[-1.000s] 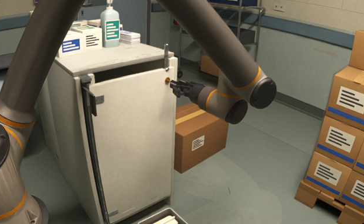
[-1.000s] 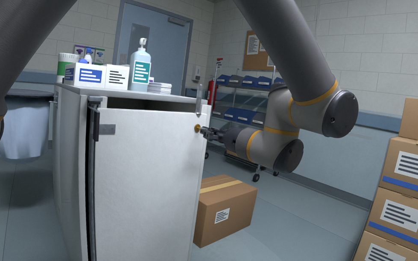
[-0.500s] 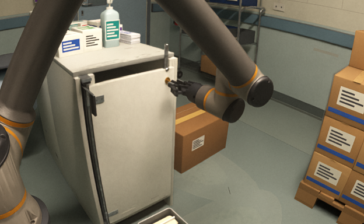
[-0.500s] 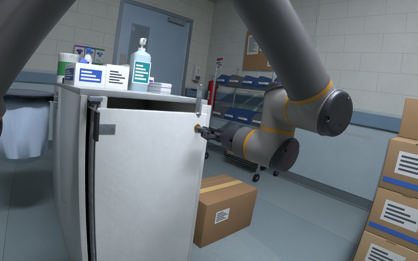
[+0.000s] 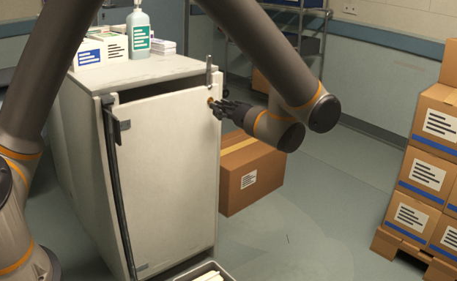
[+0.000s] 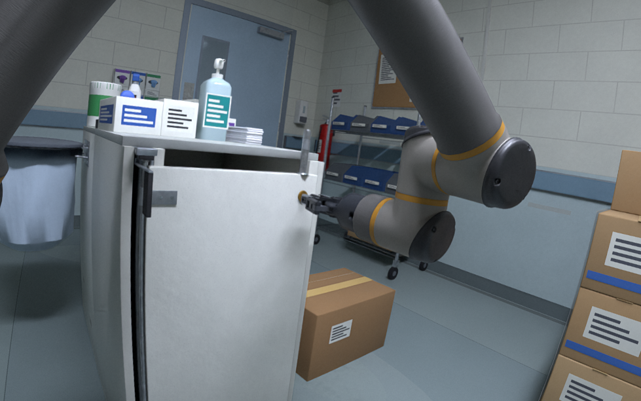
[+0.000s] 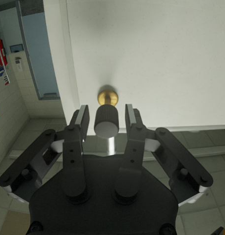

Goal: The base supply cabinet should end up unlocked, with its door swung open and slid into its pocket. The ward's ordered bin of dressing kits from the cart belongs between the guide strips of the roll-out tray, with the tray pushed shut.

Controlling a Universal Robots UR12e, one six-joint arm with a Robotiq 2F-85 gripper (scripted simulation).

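A dark knurled knob [image 7: 106,121] on a brass base [image 7: 107,97] sticks out of the cabinet door [image 5: 167,172] near its upper free corner. The white door hangs from a dark hinge rail [image 5: 116,183] on the left side of the supply cabinet [image 6: 193,269]. A metal bolt rod [image 5: 208,71] stands upright above the door's free corner. A grey bin [image 5: 204,272] sits on the floor at the cabinet's foot, only partly in view. My gripper [image 7: 107,116] is level with the knob, with one finger on either side of it. It is open and holds nothing.
Stacked cardboard boxes [image 5: 436,172] on a pallet fill the right side. A single carton [image 5: 249,170] stands on the floor beside the cabinet, below my wrist. A wheeled cart with blue bins [image 6: 367,164] is against the far wall. Boxes and a pump bottle [image 5: 138,31] stand on the cabinet top.
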